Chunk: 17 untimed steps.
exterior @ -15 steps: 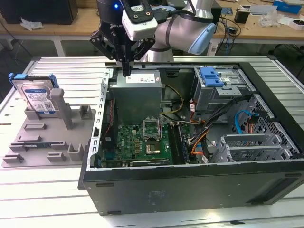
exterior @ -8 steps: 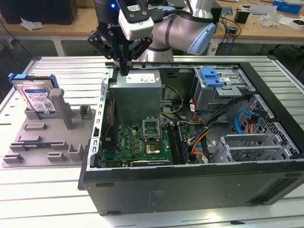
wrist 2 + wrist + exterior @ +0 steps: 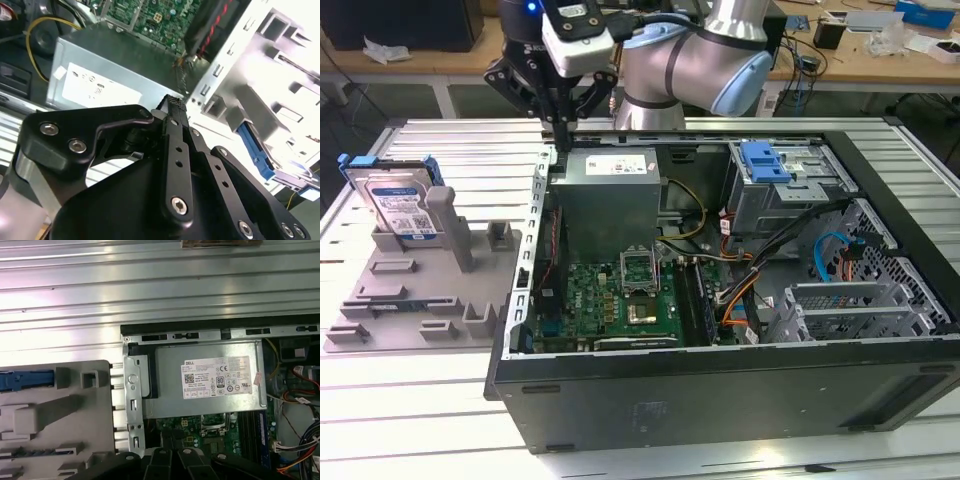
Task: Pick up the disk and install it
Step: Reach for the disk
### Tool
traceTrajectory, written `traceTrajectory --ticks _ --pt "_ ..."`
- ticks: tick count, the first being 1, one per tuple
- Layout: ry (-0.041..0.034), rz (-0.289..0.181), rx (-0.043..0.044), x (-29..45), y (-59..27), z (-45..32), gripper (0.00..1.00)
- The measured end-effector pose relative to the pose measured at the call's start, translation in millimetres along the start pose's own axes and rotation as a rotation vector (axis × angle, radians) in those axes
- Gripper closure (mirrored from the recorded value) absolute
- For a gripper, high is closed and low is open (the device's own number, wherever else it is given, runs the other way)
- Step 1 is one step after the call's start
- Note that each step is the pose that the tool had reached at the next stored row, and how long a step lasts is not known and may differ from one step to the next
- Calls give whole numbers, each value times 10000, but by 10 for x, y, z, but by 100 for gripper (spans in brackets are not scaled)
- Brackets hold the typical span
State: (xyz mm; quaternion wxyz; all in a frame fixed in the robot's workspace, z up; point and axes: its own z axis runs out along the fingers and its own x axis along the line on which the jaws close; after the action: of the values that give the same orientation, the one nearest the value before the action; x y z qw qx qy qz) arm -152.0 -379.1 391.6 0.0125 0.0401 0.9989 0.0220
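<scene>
- Exterior view, nearest: the table (image 3: 420,430) of ribbed metal slats lies bare along the 6 o'clock edge, in front of the case (image 3: 720,400).
- The case lies on its side with the open face up. Its dark front wall makes a tall lip on the near side.
- Inside, the board (image 3: 620,300) sits at 7 o'clock. Orange and black cables crowd the gap toward 3 o'clock.
- The fixture (image 3: 420,300), a grey tray with posts, lies just beside the case's 9 o'clock wall.
- The disk (image 3: 402,208) stands on edge in the fixture's far corner, label toward the camera. A grey post is just beside it at 3 o'clock, and there is open air above. Its blue carrier edge shows in the first wrist view (image 3: 25,380).
- The box (image 3: 610,195) fills the case's 11 o'clock corner.
- The cage (image 3: 790,185), with a blue handle on top, sits at 1 o'clock.
- The gripper (image 3: 560,138) hangs over the case rim at the box's 9 o'clock edge, at 2 o'clock from the disk and well apart from it.
- Claw narrow, fingers (image 3: 175,130) together, holding nothing.
- The arm (image 3: 700,70) rises behind the case at 12 o'clock.
</scene>
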Motion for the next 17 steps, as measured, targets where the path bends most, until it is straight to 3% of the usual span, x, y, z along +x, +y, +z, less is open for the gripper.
traceTrajectory --ticks 5,7,13,17 --pt "-4 36 -3 129 31 9 89" --pt "-3 71 1 219 47 12 89" --pt "-8 166 2 364 61 16 89" --pt "-14 298 5 540 72 19 89"
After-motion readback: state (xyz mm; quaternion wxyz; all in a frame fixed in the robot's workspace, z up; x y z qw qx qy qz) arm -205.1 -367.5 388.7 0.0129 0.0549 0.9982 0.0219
